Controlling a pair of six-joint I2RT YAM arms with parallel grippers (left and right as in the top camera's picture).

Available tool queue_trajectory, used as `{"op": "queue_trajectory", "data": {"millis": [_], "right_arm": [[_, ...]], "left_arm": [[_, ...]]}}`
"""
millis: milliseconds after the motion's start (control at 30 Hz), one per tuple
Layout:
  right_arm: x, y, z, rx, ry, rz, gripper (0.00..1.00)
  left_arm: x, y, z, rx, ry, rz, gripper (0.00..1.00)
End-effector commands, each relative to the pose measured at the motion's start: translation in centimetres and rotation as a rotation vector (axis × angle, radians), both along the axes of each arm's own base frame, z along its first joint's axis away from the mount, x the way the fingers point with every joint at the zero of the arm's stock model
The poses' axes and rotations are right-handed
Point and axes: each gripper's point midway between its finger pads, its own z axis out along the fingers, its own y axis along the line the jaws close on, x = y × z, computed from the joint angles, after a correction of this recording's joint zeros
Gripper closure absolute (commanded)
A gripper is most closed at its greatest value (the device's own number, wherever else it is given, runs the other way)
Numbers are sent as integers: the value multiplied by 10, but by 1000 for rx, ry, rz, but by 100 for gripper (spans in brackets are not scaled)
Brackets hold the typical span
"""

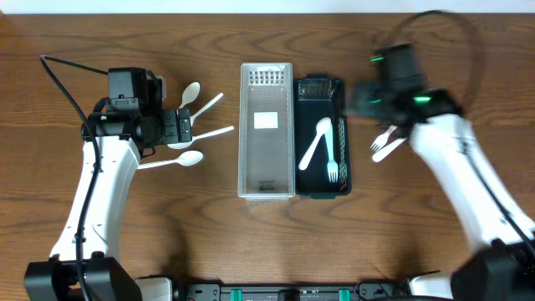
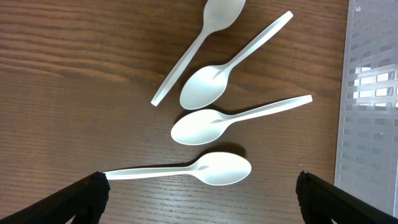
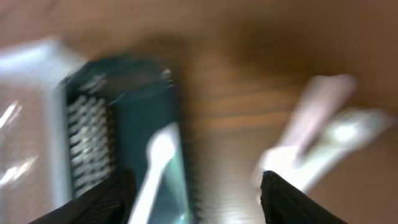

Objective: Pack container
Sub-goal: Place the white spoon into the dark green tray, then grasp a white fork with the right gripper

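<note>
Left gripper (image 2: pixel 202 186): spread wide, holding nothing, hanging well above the tabletop (image 2: pixel 74 93). The nearest spoon (image 2: pixel 214 169) lies right ahead of the fingertips, crosswise between the two fingers, bowl toward the right finger. That makes it the easy first pick, probably why the gripper is lined up here. The other three spoons (image 2: pixel 202 124) are farther ahead, fanned out, handles angled away and some touching, so they are harder to pinch singly.

The clear tray (image 1: pixel 267 167) is off the left gripper's right side, near but apart from the spoons. It is empty apart from a white patch (image 1: pixel 266 119); no text is readable on it.

The black tray (image 1: pixel 344 125) touches the clear tray's far side and already has a spoon (image 1: pixel 315 144) and a fork (image 1: pixel 332 163) lying lengthwise, so packing is partly done.

Right gripper (image 3: pixel 196 183): fingers apart, nothing between them. Its view is badly blurred. The black tray is ahead to its left and the loose forks (image 1: pixel 386 142) are ahead to its right on bare tabletop, likely its supply pile. The fork count is unclear.

No brands or writing are visible anywhere.
</note>
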Motion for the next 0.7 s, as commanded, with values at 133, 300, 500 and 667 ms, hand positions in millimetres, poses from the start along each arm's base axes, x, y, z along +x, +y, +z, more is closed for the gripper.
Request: {"op": "queue_trajectory", "data": {"millis": [133, 300, 500, 667], "right_arm": [[-36, -113, -63, 17, 269, -446, 39], [-29, -111, -99, 97, 348, -456, 43], [-29, -107, -132, 104, 422, -480, 43], [-27, -106, -154, 100, 459, -479, 39]], "left_arm": [[4, 1, 3, 6, -8, -11, 2], [4, 1, 3, 6, -8, -11, 2], [4, 1, 3, 6, -8, -11, 2], [4, 1, 3, 6, -8, -11, 2]]}}
